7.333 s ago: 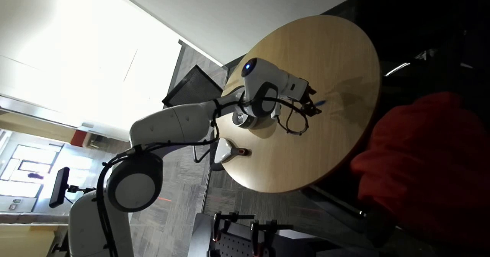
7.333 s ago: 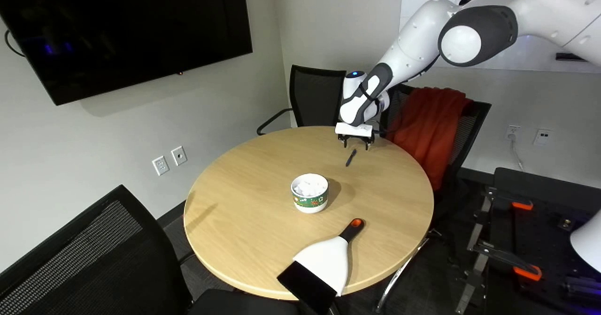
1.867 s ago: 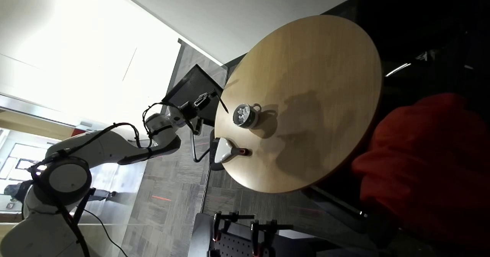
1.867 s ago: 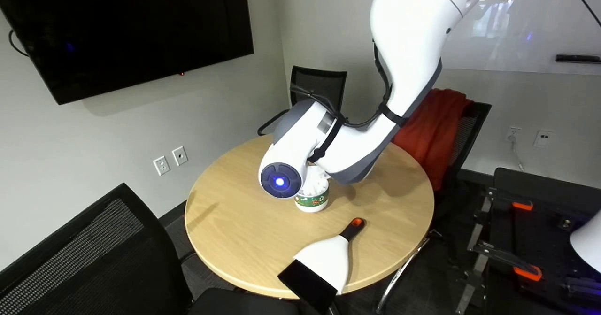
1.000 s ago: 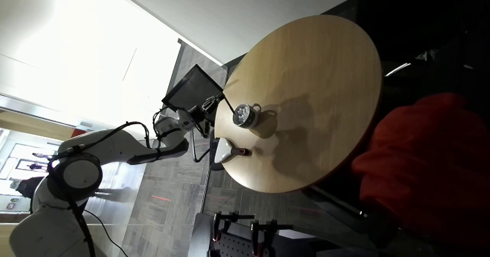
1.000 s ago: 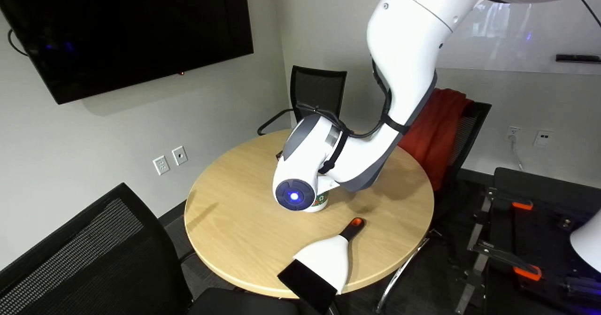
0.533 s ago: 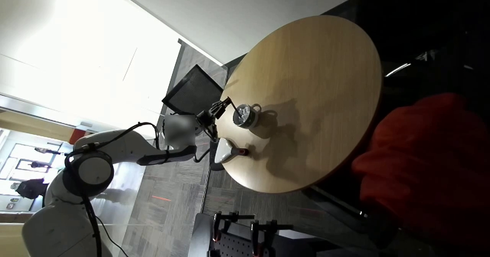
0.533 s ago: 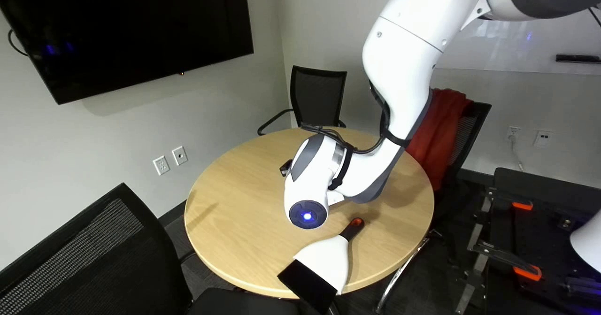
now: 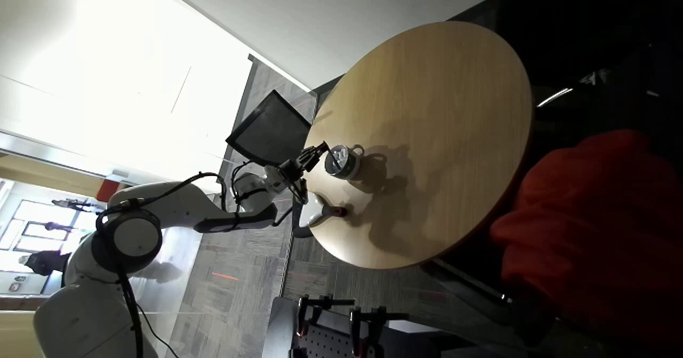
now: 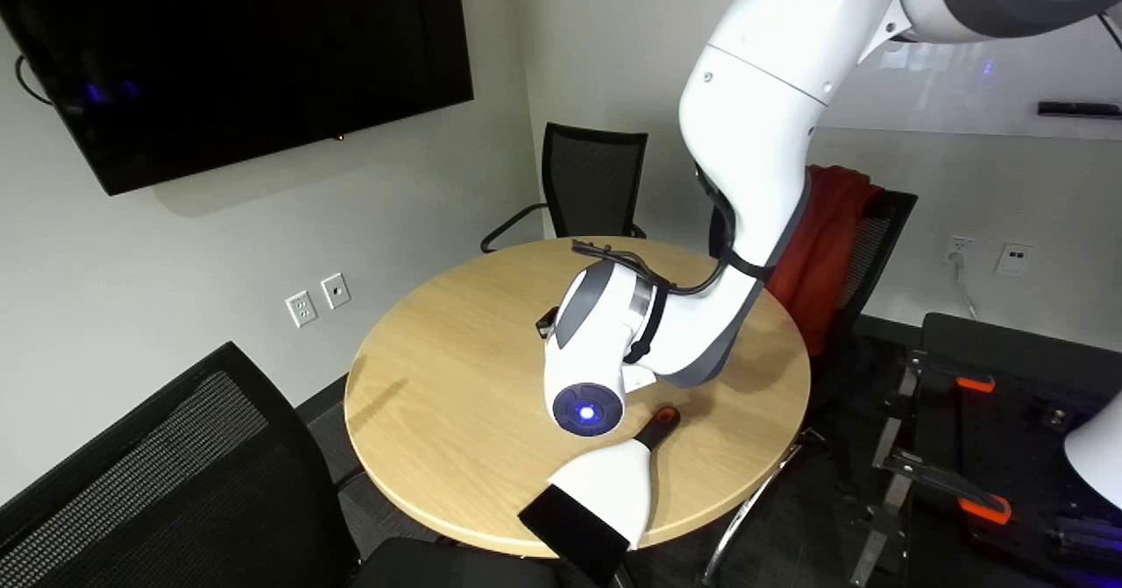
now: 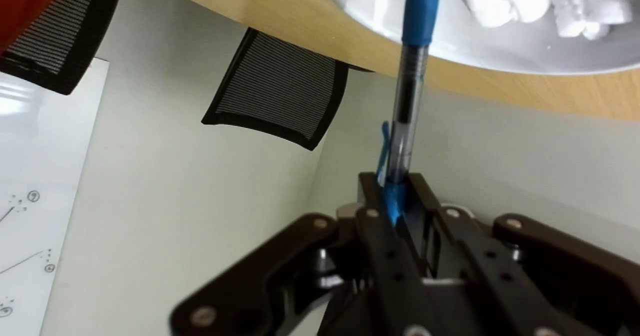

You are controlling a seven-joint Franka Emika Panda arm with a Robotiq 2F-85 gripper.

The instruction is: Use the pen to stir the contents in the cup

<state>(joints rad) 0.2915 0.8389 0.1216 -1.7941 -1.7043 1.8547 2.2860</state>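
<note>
My tool [image 11: 395, 183] is closed on pen [image 11: 408, 90]; arm [image 9: 171, 206] stretches toward cup [image 11: 470, 48] from 8 o'clock in an exterior view.

The pen [image 11: 408, 83] is blue at both visible ends, clear between; the cup [image 11: 480, 50], upper right of the wrist view, is white inside; the gripper [image 11: 395, 191] is black. In an exterior view, the table [image 9: 443, 64] is grained tan.

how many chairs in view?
3. In an exterior view: near chair at the picture's lower left; corner chair beyond the table; draped chair right of that one, a red cloth over it. Others could be hidden.
</note>
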